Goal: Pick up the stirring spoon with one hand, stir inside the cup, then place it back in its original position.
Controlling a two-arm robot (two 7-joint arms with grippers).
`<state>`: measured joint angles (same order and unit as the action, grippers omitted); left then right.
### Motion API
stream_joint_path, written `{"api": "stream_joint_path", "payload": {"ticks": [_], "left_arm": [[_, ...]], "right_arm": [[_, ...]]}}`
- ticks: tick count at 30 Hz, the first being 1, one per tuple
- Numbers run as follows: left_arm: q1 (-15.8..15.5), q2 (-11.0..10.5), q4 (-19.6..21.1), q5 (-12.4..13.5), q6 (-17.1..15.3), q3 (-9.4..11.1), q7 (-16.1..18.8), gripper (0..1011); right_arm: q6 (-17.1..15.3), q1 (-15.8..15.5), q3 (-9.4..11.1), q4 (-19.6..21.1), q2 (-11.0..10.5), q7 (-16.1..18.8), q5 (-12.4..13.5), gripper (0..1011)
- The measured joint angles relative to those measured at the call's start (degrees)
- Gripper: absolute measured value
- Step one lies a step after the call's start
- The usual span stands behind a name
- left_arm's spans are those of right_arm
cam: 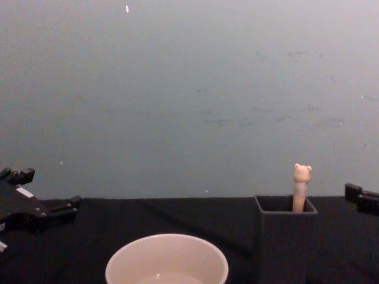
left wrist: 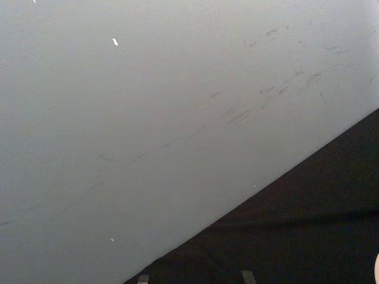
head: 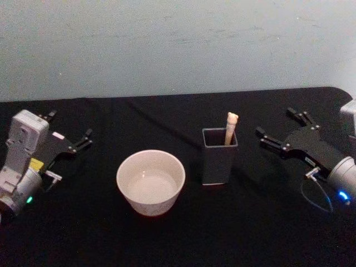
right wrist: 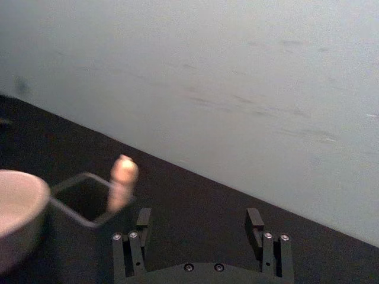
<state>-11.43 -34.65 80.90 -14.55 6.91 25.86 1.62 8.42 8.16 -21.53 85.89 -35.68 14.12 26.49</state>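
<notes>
The stirring spoon (head: 231, 128) stands in the dark grey square holder (head: 218, 158), which is the original position, with its beige bear-head handle (cam: 302, 184) sticking above the rim. The cream-white cup (head: 150, 182) sits on the table to the holder's left. My right gripper (head: 275, 122) is open above the table to the right of the holder, a short gap from it. In the right wrist view its fingers (right wrist: 144, 220) point past the spoon (right wrist: 122, 183) and the cup's rim (right wrist: 21, 201). My left gripper (head: 69, 127) is held open at the far left, away from the cup.
A black cloth (head: 178, 239) covers the table, with a pale wall (head: 178, 44) right behind it. A loose cable loop (head: 317, 197) hangs by my right wrist. Bare cloth lies between the cup and my left gripper.
</notes>
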Motion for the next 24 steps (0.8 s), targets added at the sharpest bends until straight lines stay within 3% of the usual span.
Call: {"api": "stream_joint_path", "payload": {"ticks": [7, 12, 24], "left_arm": [[0.00, 0.00, 0.00, 0.00, 0.00, 0.00, 0.00, 1001], [0.00, 0.00, 0.00, 0.00, 0.00, 0.00, 0.00, 1001], [0.00, 0.00, 0.00, 0.00, 0.00, 0.00, 0.00, 1001]], "right_arm": [[-1.45, 0.10, 0.44, 1.00, -0.45, 10.64, 6.72, 1002], [-3.94, 1.66, -0.11, -0.20, 0.49, 15.54, 9.00, 1002], [-6.22, 7.02, -1.00, -6.37, 4.93, 18.60, 8.90, 1000]]}}
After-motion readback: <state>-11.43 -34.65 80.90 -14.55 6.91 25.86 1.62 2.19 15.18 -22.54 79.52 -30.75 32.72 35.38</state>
